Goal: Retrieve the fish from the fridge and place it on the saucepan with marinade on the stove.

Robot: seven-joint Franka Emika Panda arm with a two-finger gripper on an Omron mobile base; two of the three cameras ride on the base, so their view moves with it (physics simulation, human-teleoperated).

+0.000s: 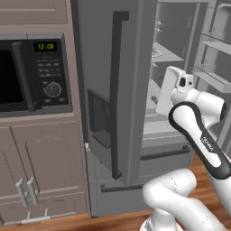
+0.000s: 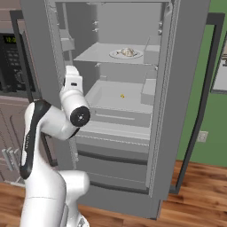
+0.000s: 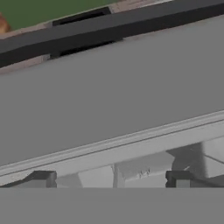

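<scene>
- The fridge point(image 2: 177, 88) stands with its right door swung wide open, and the left door point(image 1: 113, 90) with the dark dispenser recess point(image 1: 100, 117) is open too.
- The fish point(image 2: 128, 52), a small pale lump, lies on a white round plate point(image 2: 116, 55) on the upper shelf point(image 2: 93, 55) inside the fridge.
- In the right base view the fish's long axis appears to run roughly left to right across the shelf; which end is the head is too small to tell.
- A tiny yellow speck point(image 2: 123, 95) sits on the lower shelf point(image 2: 106, 99), well below the plate.
- The gripper point(image 3: 111, 178) is raised in front of the open compartment, near the left edge of the opening, apart from the fish and plate.
- In the hand view the two dark fingers point(image 3: 43, 178) stand far apart, spread wide, with nothing between them.
- The hand camera looks along grey fridge surfaces.
- A black-fronted microwave point(image 1: 31, 74) sits in the cabinet left of the fridge, its clock lit green.
</scene>
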